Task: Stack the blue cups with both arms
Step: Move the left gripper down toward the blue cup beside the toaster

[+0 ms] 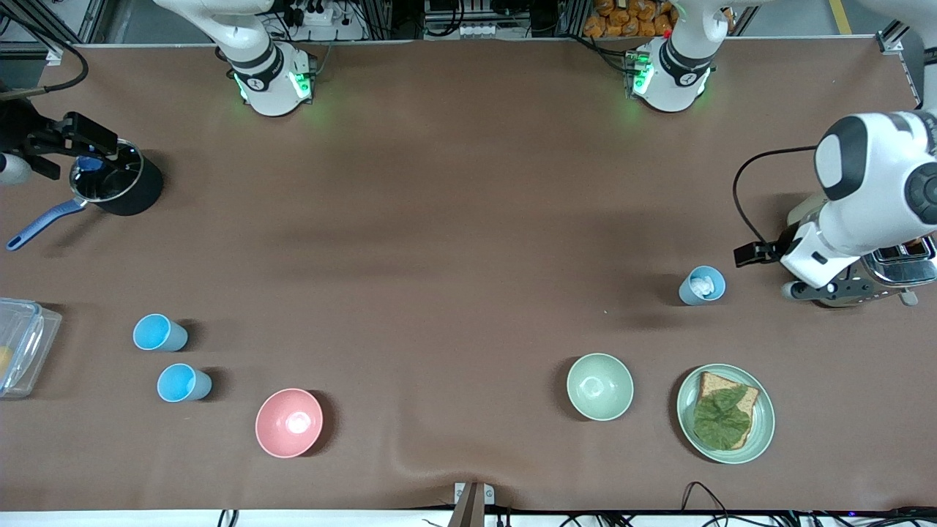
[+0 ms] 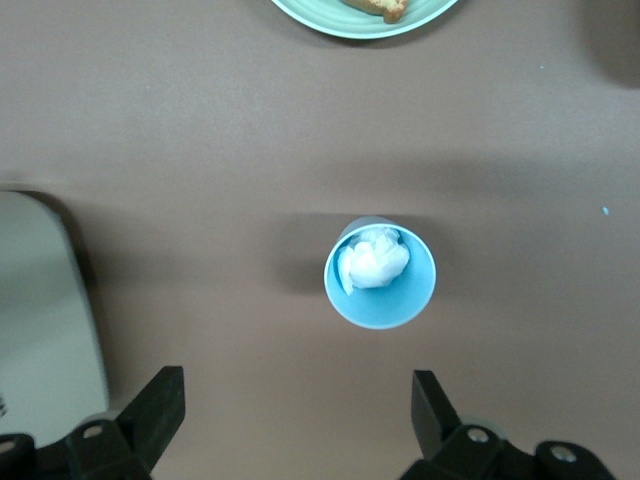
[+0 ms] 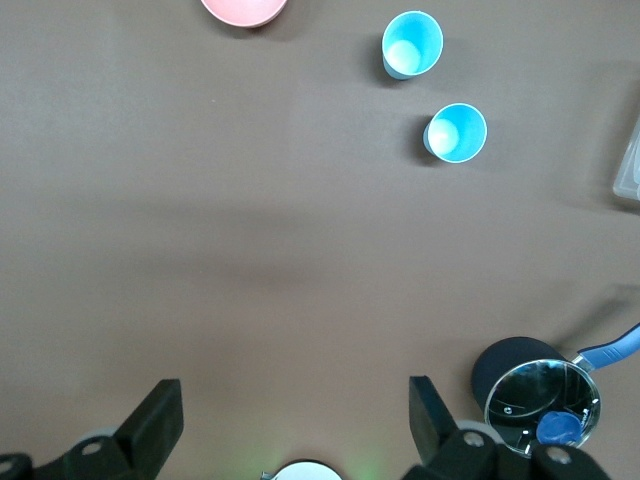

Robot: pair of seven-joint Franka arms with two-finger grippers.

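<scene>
Two light-blue cups stand side by side toward the right arm's end of the table, one [image 1: 159, 333] farther from the front camera than the other [image 1: 183, 383]; both show in the right wrist view [image 3: 455, 132] [image 3: 411, 44]. A duller blue cup [image 1: 701, 285] [image 2: 380, 272] with something white crumpled inside stands toward the left arm's end. My left gripper [image 2: 297, 400] is open and empty, up in the air beside that cup and the toaster. My right gripper [image 3: 295, 410] is open and empty, high above the table by the pot.
A pink bowl [image 1: 288, 422], a pale green bowl [image 1: 599, 386] and a green plate [image 1: 761, 432] with bread and lettuce sit near the front camera. A black pot [image 1: 117, 187] with a blue handle, a clear container [image 1: 18, 344] and a toaster [image 1: 889, 267] stand at the table's ends.
</scene>
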